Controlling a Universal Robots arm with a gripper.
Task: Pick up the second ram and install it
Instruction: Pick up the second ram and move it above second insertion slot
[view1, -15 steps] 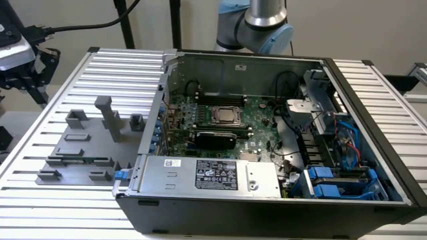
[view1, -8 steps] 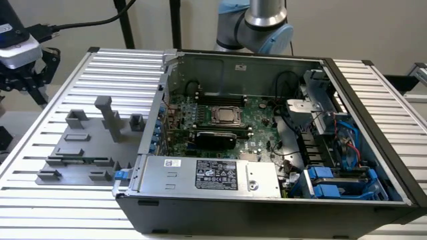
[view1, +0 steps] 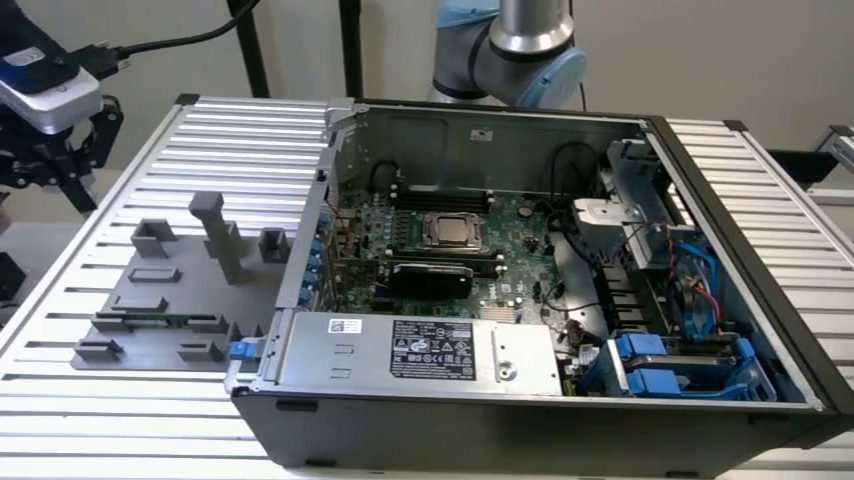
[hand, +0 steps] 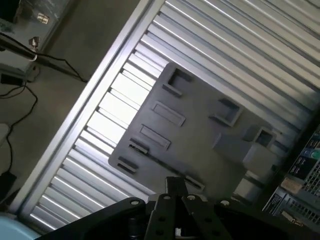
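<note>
My gripper (view1: 60, 190) hangs high at the exterior view's left, above and beyond the table's left edge, with nothing seen in it. In the wrist view the gripper (hand: 176, 186) hovers over the near rim of a grey fixture plate (hand: 200, 125). On that plate (view1: 174, 290) a long thin strip stands edge-on in a long holder, faintly green: this looks like the second ram (view1: 163, 322) (hand: 162, 161). It is well below the gripper and apart from it. The open computer case (view1: 534, 260) holds the motherboard with its black memory slots (view1: 441, 190).
The ribbed aluminium table (view1: 200, 130) carries the plate and the case. Upright grey posts (view1: 214, 235) rise from the plate. Inside the case are a silver processor (view1: 454, 230), a power supply (view1: 427, 350) and blue drive brackets (view1: 667, 360). Cables lie on the floor (hand: 20, 100).
</note>
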